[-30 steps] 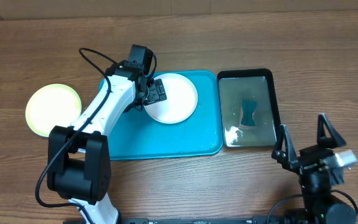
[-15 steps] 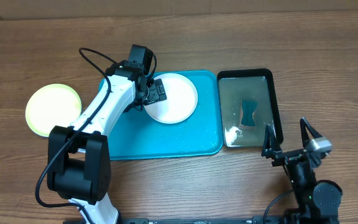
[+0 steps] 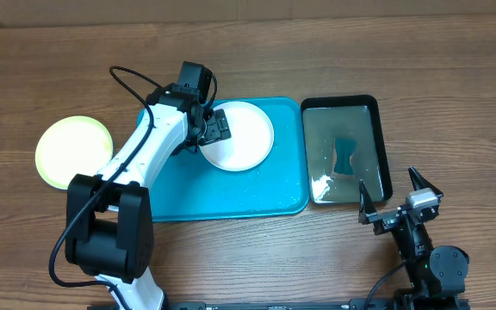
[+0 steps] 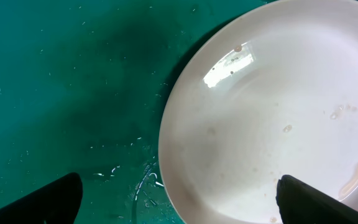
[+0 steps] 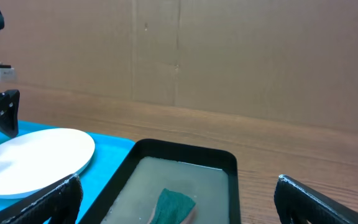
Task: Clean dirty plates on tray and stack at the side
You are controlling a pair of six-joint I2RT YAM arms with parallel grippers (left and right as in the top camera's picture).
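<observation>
The white plate (image 3: 246, 138) lies on the teal tray (image 3: 231, 202), toward its back. In the left wrist view the white plate (image 4: 278, 112) shows small specks and a faint smear, and the wet tray (image 4: 73, 93) lies beside it. My left gripper (image 3: 216, 129) is open and straddles the plate's left edge, one finger over the plate and one over the tray (image 4: 179, 202). The yellow-green plate (image 3: 74, 151) sits on the table to the tray's left. The pale cyan plate is not visible. My right gripper (image 3: 394, 205) is open and empty near the table's front right.
A glossy black tray (image 3: 384, 155) of water holding a green sponge (image 3: 346, 157) stands right of the teal tray. The right wrist view shows the sponge (image 5: 174, 206), the black tray's rim (image 5: 185, 152), the white plate (image 5: 36, 158) and a cardboard wall behind.
My right arm has come down and a little to the left, ending in front of the black tray. The left arm and the plates have not moved.
</observation>
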